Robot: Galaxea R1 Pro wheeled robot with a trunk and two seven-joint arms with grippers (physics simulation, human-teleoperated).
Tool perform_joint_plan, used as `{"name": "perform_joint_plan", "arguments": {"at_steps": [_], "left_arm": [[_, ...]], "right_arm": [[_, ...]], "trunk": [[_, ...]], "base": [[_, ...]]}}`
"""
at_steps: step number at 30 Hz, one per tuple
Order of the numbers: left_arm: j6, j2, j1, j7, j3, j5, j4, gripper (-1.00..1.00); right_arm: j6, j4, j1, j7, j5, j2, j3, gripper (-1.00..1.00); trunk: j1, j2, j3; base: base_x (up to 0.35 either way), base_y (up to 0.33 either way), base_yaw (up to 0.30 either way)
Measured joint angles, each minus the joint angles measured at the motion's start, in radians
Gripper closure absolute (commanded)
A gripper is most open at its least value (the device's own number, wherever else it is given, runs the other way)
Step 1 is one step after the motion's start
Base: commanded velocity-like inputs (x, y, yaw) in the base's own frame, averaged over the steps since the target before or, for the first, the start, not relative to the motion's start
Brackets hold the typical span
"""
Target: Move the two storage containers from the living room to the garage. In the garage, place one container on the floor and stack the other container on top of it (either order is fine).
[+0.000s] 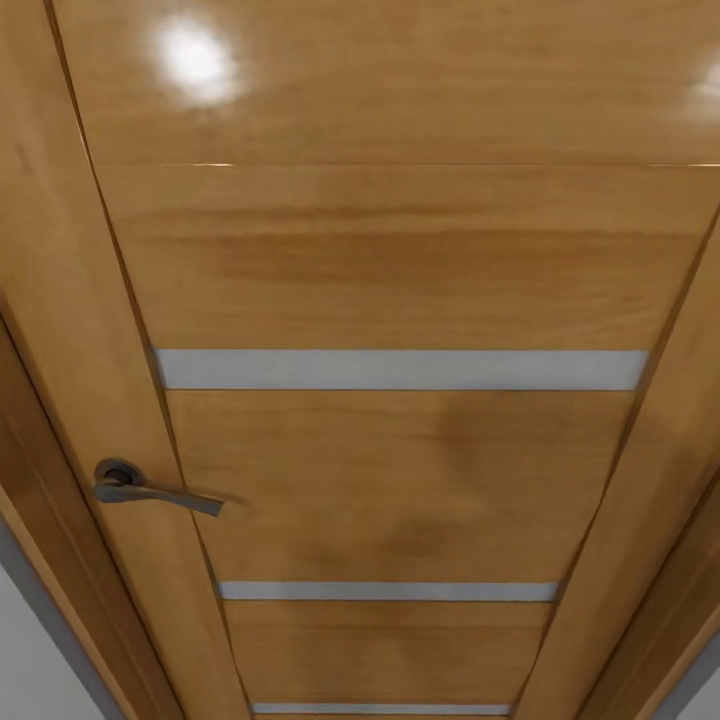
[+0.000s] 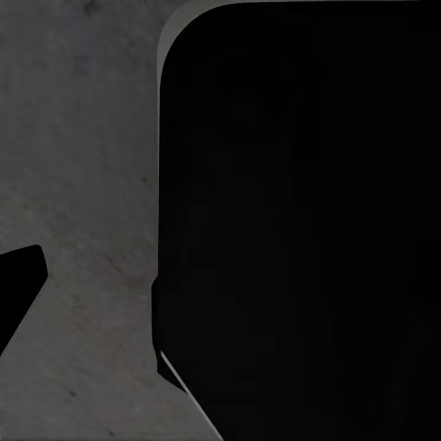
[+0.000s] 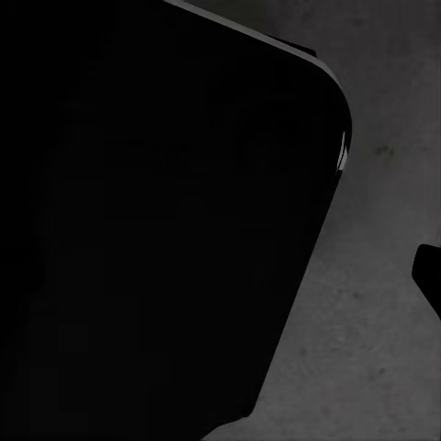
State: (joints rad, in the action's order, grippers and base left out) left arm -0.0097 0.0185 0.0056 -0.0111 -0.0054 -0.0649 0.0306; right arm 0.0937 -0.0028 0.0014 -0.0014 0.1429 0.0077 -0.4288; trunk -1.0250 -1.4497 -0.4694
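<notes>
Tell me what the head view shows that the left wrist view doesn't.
The head view shows a glossy wooden door close up, with pale horizontal strips and a dark lever handle. The left wrist view instead shows dark grey rough concrete floor beside a large black rounded shape I cannot identify. They share nothing I can make out.

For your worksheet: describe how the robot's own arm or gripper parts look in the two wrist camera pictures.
Little shows. In the left wrist view a large matt black body with a rounded corner and a thin pale edge stands over grey concrete floor. The right wrist view has a similar black rounded shape. No cables or markings are visible; whether these are gripper parts cannot be told.
</notes>
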Motion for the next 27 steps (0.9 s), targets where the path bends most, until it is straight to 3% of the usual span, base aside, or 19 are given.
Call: {"name": "perform_joint_plan", "arguments": {"at_steps": [9,27], "left_arm": [[0.000,0.000,0.000,-0.001,0.001,-0.001,0.000,-1.00],[0.000,0.000,0.000,0.000,0.001,-0.001,0.000,-1.00]], "right_arm": [[0.000,0.000,0.000,0.000,0.000,0.000,0.000,-1.00],[0.000,0.000,0.000,0.000,0.000,0.000,0.000,-1.00]], "trunk": [[0.000,0.000,0.000],[0.000,0.000,0.000]], "base": [[-0.024,0.001,0.000],[-0.272,0.000,0.000]]}}
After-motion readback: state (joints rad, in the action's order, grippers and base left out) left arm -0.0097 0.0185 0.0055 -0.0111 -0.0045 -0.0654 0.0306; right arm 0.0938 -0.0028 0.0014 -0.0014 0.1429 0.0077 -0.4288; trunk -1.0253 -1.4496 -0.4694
